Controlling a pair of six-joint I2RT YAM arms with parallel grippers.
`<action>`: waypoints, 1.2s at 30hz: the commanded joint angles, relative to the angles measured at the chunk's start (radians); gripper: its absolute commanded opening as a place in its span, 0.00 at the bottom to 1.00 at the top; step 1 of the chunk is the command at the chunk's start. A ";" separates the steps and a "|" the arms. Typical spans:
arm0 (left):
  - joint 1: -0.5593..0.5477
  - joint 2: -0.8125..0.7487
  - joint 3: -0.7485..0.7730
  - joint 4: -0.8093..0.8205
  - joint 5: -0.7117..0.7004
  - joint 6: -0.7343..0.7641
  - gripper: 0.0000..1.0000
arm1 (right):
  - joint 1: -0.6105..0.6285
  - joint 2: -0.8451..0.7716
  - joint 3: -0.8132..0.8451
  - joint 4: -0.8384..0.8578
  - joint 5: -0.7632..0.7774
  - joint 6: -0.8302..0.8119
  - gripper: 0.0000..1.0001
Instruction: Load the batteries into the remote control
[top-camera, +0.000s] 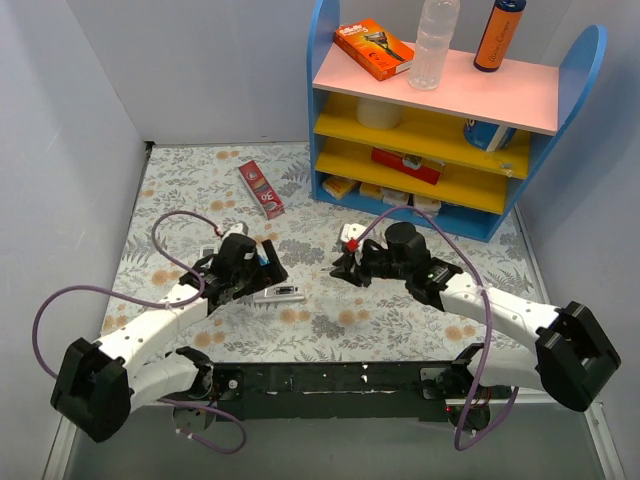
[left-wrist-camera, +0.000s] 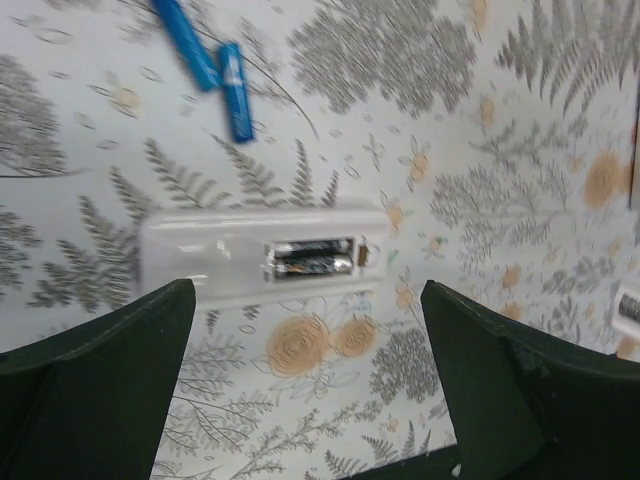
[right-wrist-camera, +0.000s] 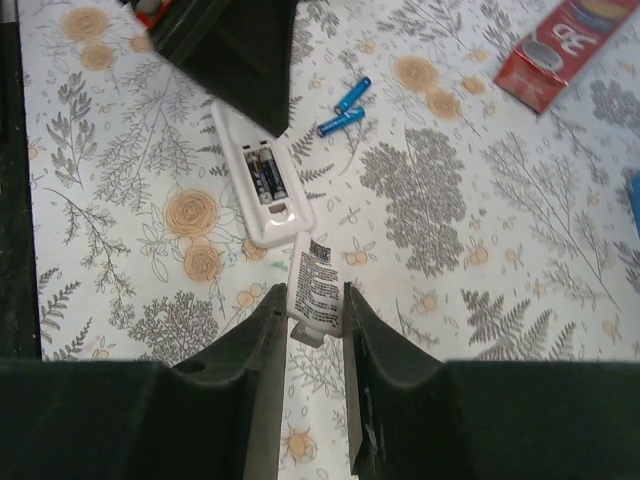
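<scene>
The white remote control (left-wrist-camera: 200, 250) lies back side up on the flowered table, also in the right wrist view (right-wrist-camera: 262, 175) and top view (top-camera: 278, 293). Its compartment is open, and dark batteries (left-wrist-camera: 313, 257) with metal ends lie inside, also seen in the right wrist view (right-wrist-camera: 266, 177). My left gripper (left-wrist-camera: 308, 292) is open and empty, just above the near side of the remote (top-camera: 262, 265). My right gripper (right-wrist-camera: 313, 295) is shut on a white battery cover (right-wrist-camera: 317, 272) with a printed label, held just right of the remote's end (top-camera: 347, 263).
Two small blue pieces (left-wrist-camera: 232, 85) lie on the table just beyond the remote (right-wrist-camera: 343, 105). A red box (top-camera: 261, 189) lies farther back. A blue and yellow shelf (top-camera: 450, 130) with goods stands at the back right. Grey walls close the sides.
</scene>
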 joint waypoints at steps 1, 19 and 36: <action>0.152 -0.073 -0.054 -0.016 0.001 -0.002 0.98 | 0.026 0.080 0.024 0.183 -0.102 -0.155 0.01; 0.275 0.020 -0.124 0.214 0.030 -0.129 0.91 | 0.077 0.321 0.006 0.452 -0.317 -0.554 0.01; 0.275 0.271 -0.034 0.330 0.340 -0.004 0.77 | 0.121 0.468 0.155 0.219 -0.284 -0.786 0.01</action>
